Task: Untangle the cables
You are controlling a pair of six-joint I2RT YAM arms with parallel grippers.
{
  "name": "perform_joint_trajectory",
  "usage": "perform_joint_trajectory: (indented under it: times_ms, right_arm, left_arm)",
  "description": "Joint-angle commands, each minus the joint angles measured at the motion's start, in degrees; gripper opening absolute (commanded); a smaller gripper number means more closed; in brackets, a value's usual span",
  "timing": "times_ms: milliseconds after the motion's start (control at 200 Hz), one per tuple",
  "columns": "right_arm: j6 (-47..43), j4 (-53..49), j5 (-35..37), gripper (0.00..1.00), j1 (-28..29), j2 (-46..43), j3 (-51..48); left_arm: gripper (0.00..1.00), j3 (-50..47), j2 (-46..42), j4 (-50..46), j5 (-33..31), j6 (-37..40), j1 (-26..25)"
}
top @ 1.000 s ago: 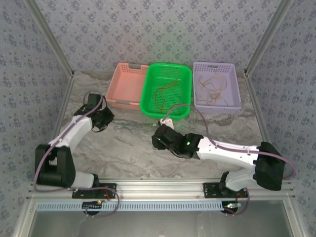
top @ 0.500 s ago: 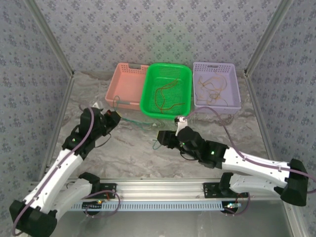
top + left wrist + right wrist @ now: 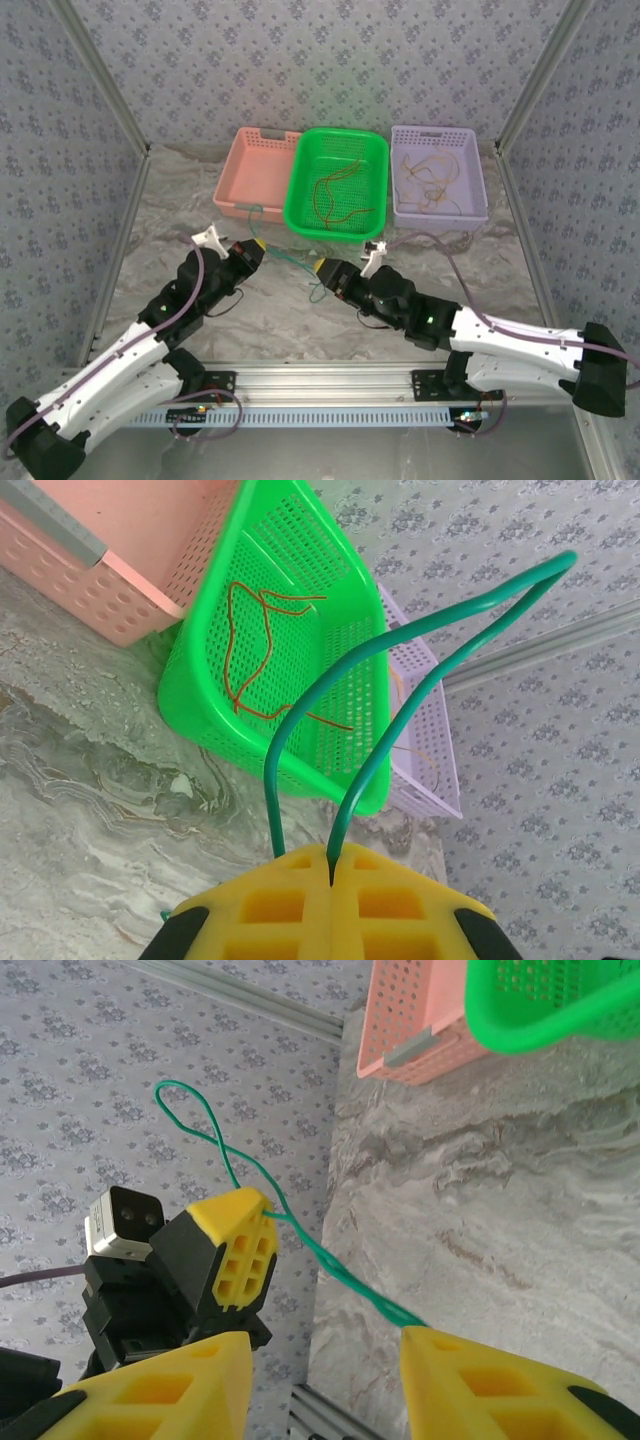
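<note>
Left wrist view, lower centre: I log left gripper (image 3: 330, 868) clenched on looped green cable (image 3: 269, 800); right gripper (image 3: 325, 1338), right wrist view, lower frame, stands part open, cable meeting one fingertip (image 3: 430, 1345).

**A:** Baskets on the tabletop (image 3: 280, 315), quantity?

**B:** Three. One pink basket (image 3: 262, 165), one green basket (image 3: 372, 190), one lavender basket (image 3: 437, 131).

**A:** Cables, by colour?

**B:** Green cable (image 3: 345, 1275): one. Red-orange cable (image 3: 230, 645), in the green basket: one strand for certain, and a second cannot be confirmed. Yellow cables (image 3: 430, 180), in the lavender basket: several, tangled, exact number not readable.

**A:** Arms?

**B:** Two. One left arm (image 3: 150, 335), one right arm (image 3: 500, 335).
</note>
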Motion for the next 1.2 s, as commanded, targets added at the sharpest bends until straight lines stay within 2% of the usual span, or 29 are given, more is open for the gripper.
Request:
perform_joint_trajectory:
  times_ms: [0, 130, 255, 580, 829, 1194]
  right_arm:
    - [6.4, -1.0, 3.7, 0.44, 1.0, 1.0, 1.9]
    - [10.3, -3.3, 6.7, 0.44, 1.9, 0.3, -0.1]
    - [12.9, 0.9, 8.0, 0.44, 2.2, -1.5, -4.1]
    - [11.9, -1.5, 9.8, 0.45, 2.2, -2.3, -2.6]
    - [16.7, 0.7, 10.0, 0.31, 2.9, -1.6, -5.3]
    - [15.3, -2.5, 12.1, 0.35, 2.8, -3.7, -3.0]
  left_arm:
    - [0.0, -0.3, 0.2, 5.1, -3.5, -0.3, -1.3]
    - [0.0, -0.6, 0.1, 6.5, -4.4, -0.3, -2.2]
    - [0.0, -0.7, 0.4, 7.9, -4.6, -0.2, -2.6]
    - [0.0, -1.8, 1.9, 9.6, -5.4, -0.6, -3.7]
    - [0.0, -1.7, 1.8, 10.8, -5.5, -0.8, -3.8]
    - [0.0, -2.5, 2.1, 12.8, -4.7, -0.3, -3.9]
